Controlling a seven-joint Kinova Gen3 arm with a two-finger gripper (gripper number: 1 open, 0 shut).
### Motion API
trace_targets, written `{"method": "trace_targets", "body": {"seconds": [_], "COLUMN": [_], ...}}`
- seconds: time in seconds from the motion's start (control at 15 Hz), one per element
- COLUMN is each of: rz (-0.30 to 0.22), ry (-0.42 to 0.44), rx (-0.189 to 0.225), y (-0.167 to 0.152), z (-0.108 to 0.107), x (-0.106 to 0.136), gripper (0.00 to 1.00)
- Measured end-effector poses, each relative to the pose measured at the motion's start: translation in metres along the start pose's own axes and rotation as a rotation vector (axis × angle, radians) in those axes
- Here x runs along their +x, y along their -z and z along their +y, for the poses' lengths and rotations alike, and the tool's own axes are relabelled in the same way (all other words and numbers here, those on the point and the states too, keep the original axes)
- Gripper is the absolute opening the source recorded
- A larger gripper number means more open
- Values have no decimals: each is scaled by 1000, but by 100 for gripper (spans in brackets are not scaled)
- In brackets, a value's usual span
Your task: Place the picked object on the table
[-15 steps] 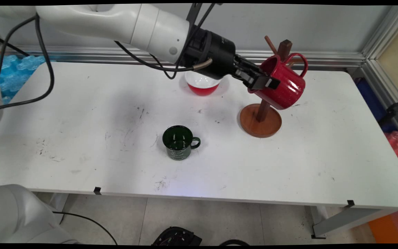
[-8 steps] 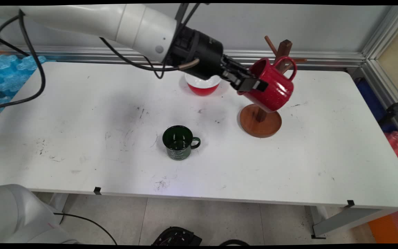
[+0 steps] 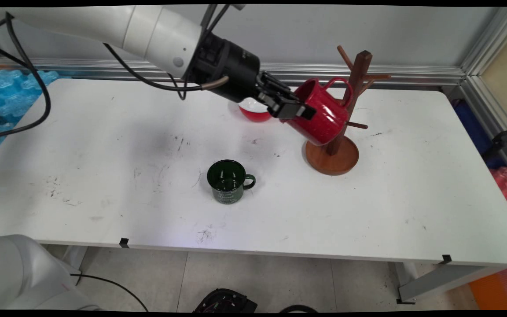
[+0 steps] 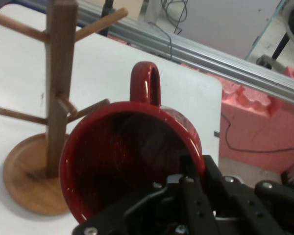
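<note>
My gripper (image 3: 295,110) is shut on the rim of a red mug (image 3: 321,114), which hangs tilted in the air just left of the wooden mug tree (image 3: 354,88). The mug's handle (image 3: 339,86) points up and toward the tree's post. In the hand view the red mug (image 4: 127,156) fills the middle, its mouth facing the camera, its handle (image 4: 146,83) on top, with my gripper (image 4: 186,196) clamped on the rim at lower right. The mug tree (image 4: 56,98) stands to the left there, all its pegs bare.
A dark green mug (image 3: 228,179) stands upright at the table's middle, handle to the right. A red bowl with white inside (image 3: 253,110) sits behind my gripper, partly hidden. The tree's round base (image 3: 332,158) rests on the white table (image 3: 104,176). Blue foam lies off the left edge.
My gripper has carried the red mug leftward and slightly down, away from the tree's upper pegs; the mug now sits left of the post. Green mug and bowl stayed put.
</note>
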Motion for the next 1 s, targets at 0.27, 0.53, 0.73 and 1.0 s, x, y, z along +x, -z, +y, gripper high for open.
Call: {"method": "trace_targets", "body": {"seconds": [0.27, 0.53, 0.73, 1.0], "rz": [-23, -60, -89, -122], "ry": [-18, -53, -81, -115], "rx": [15, 39, 57, 73], "y": [8, 18, 24, 29], "z": [-7, -19, -27, -35], "x": [-5, -11, -16, -21], "gripper": [0, 0, 0, 0]}}
